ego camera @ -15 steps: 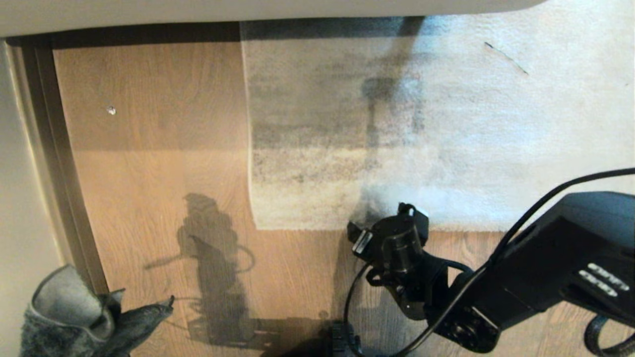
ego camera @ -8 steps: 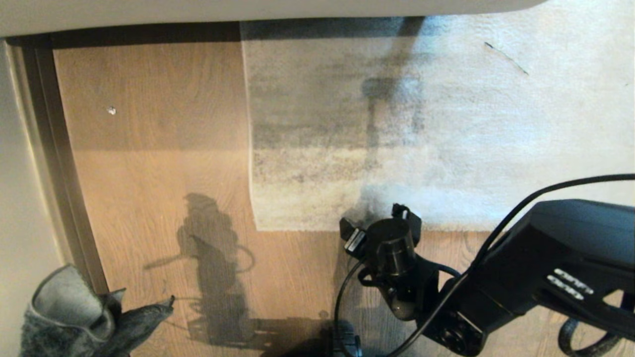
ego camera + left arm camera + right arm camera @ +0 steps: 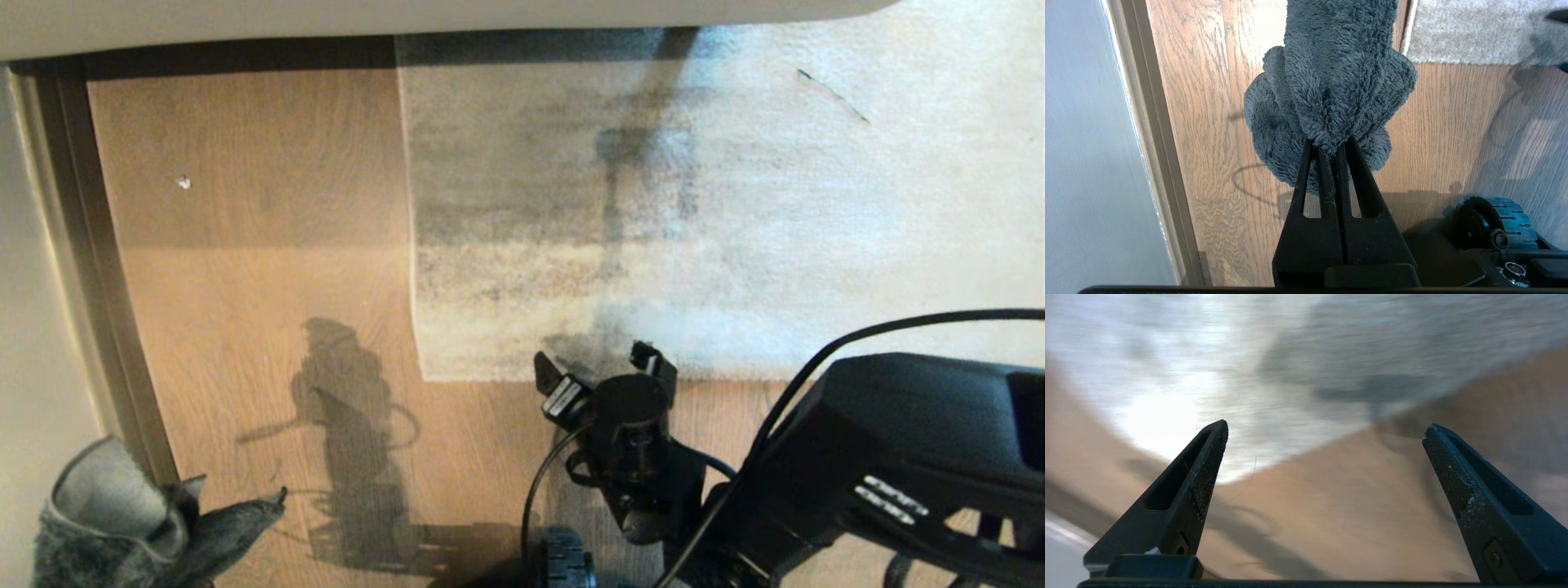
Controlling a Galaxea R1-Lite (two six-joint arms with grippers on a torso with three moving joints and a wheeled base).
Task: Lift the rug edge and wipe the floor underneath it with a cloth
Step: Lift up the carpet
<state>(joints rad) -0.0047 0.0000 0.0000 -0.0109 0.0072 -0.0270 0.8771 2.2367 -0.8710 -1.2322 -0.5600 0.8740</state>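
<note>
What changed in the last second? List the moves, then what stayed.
The open right gripper slid left along the near rug edge of the grey-beige short-pile rug, gripping nothing. Unchanged: the shut left gripper holds the dark grey fluffy cloth over the light brown wood-grain floor; the rug lies flat.

One rug, one cloth, one floor, one wheel and two end effectors: left, right.
</note>
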